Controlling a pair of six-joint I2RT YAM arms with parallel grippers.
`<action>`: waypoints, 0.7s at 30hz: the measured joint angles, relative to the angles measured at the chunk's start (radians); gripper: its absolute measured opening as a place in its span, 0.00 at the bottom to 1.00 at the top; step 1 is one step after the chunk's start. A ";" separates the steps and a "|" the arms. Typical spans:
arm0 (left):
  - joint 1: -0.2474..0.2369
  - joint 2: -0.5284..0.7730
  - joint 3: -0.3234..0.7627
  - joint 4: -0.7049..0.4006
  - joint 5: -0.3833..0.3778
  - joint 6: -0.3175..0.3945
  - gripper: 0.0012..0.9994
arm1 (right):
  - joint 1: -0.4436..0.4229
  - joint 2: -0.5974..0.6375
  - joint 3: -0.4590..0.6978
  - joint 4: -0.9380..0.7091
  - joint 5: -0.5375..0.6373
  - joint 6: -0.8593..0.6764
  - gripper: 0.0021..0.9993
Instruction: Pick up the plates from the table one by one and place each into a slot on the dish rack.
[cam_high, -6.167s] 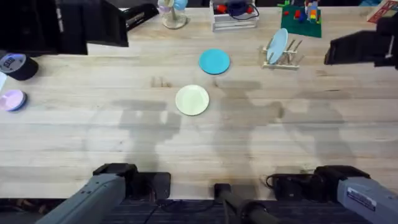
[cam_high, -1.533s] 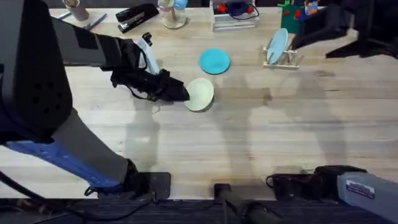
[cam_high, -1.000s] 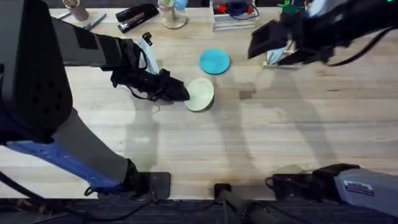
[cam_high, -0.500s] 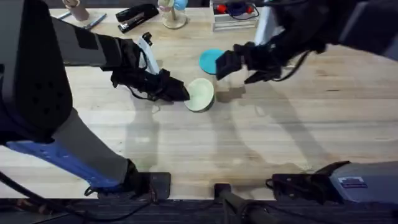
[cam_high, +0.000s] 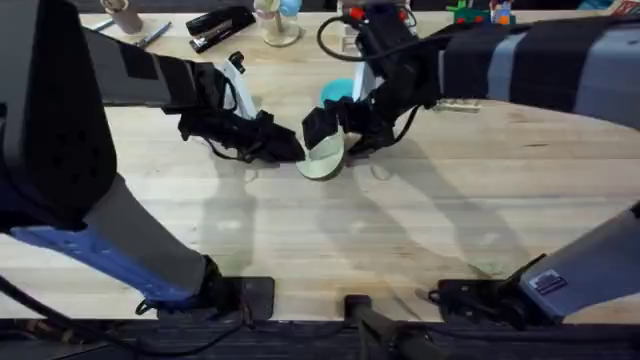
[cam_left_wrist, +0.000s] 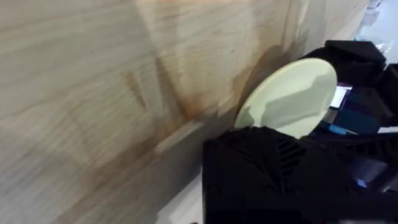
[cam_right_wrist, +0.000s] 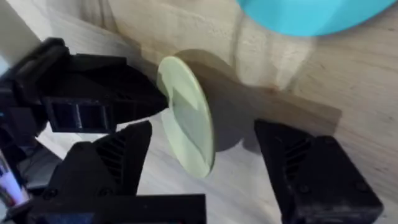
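at the bottom edge of the overhead frame sit the two arm bases, left at the lower left, right at the lower right, on the pale plank worktop (cam_high: 420, 230). further up, in the middle of the frame, the cream plate (cam_high: 322, 155) stands tilted up on its edge with both hands at it. the left hand (cam_high: 285, 148) reaches in from the left of the frame, its black fingers closed on the plate's left rim; the left wrist view shows the plate (cam_left_wrist: 287, 99) raised off the wood, its lower rim tucked behind the black finger block, and the other arm's dark hand just behind it. the right hand (cam_high: 335, 125) comes in from the upper right of the frame and hangs over the plate's upper right side. in the right wrist view its hand (cam_right_wrist: 205, 177) is spread wide, one finger on each side of the tilted plate (cam_right_wrist: 186, 118), and neither pad can be seen to touch it. just beyond, partly covered by the right arm in the overhead frame, lies the turquoise plate (cam_high: 338, 92), flat on the worktop; its edge shows at the top of the right wrist view (cam_right_wrist: 298, 15). along the top edge of the overhead frame are a black stapler (cam_high: 220, 24) at the upper left and a white wire organiser (cam_high: 355, 28) near the upper middle.
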 joint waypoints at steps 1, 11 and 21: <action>0.000 0.000 0.000 0.000 0.000 0.000 0.04 | 0.004 0.000 0.000 0.003 0.000 0.002 1.00; 0.000 0.000 0.000 0.000 0.000 0.000 0.04 | 0.014 0.005 0.000 0.018 -0.003 0.009 0.91; 0.005 0.000 0.000 -0.002 0.006 0.000 0.04 | 0.014 0.017 0.000 0.027 -0.061 0.024 0.07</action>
